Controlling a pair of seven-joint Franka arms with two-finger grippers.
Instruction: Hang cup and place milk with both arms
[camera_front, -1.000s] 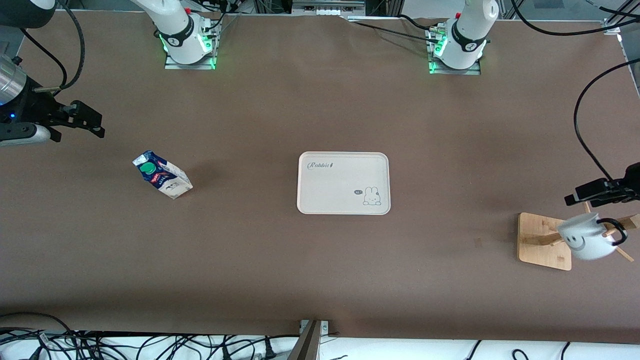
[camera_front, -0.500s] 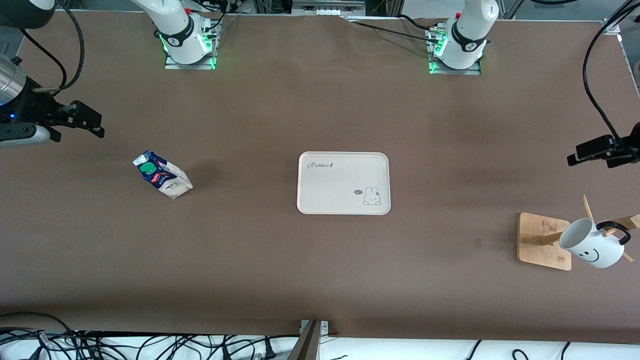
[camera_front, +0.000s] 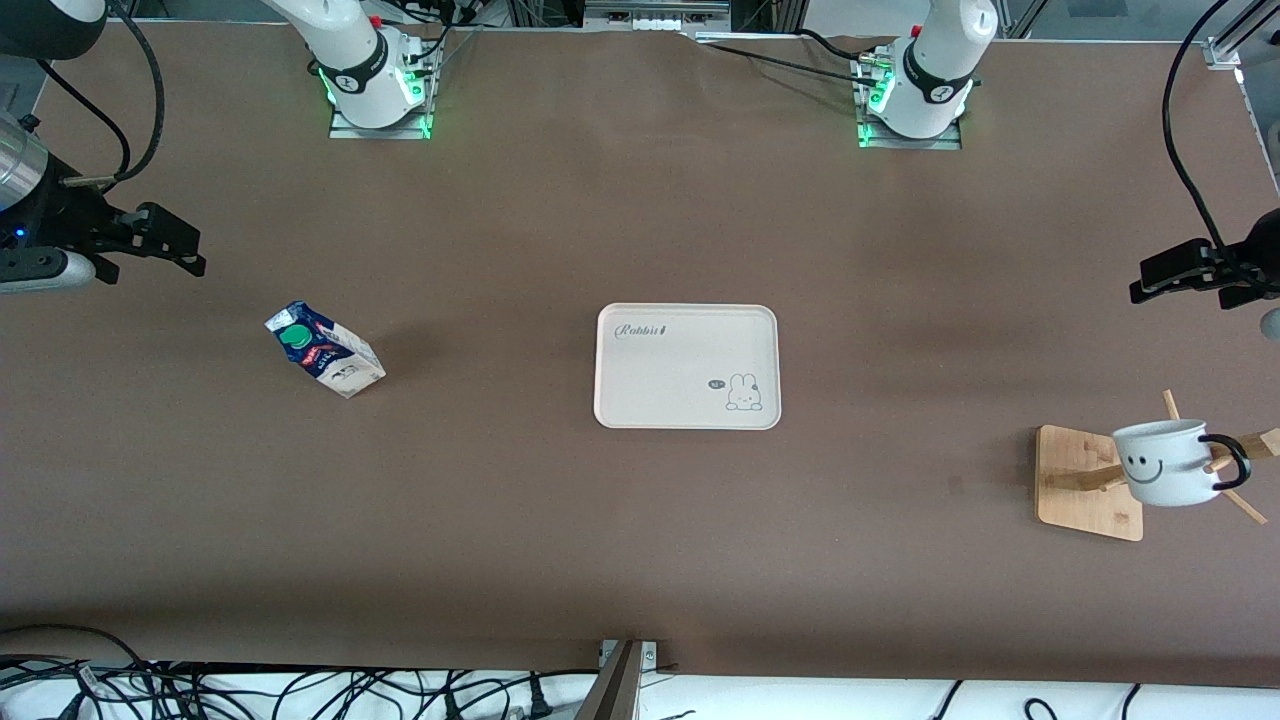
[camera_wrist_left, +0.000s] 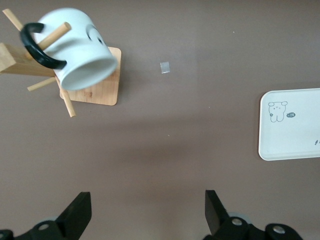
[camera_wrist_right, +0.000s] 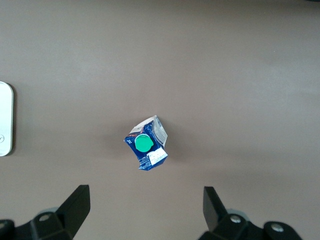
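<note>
With the cup (camera_front: 1166, 462) hung by its handle on a peg of the wooden rack (camera_front: 1088, 483), toward the left arm's end from the tray (camera_front: 687, 366), the milk step is judged next. The milk (camera_front: 325, 350) stands toward the right arm's end from the tray. The right gripper (camera_front: 165, 240), jaws spread and empty, should descend centred over the carton, then close squarely. The left gripper (camera_front: 1180, 268) waits, fingers apart.

1. The left gripper (camera_front: 1150, 284) has drawn up and away from the rack (camera_front: 1088, 482), its fingers spread with nothing between them.
2. The cup (camera_front: 1160, 462), hanging by its handle on a peg, has swung from tilted to nearly level, its smiley now facing the front camera.
</note>
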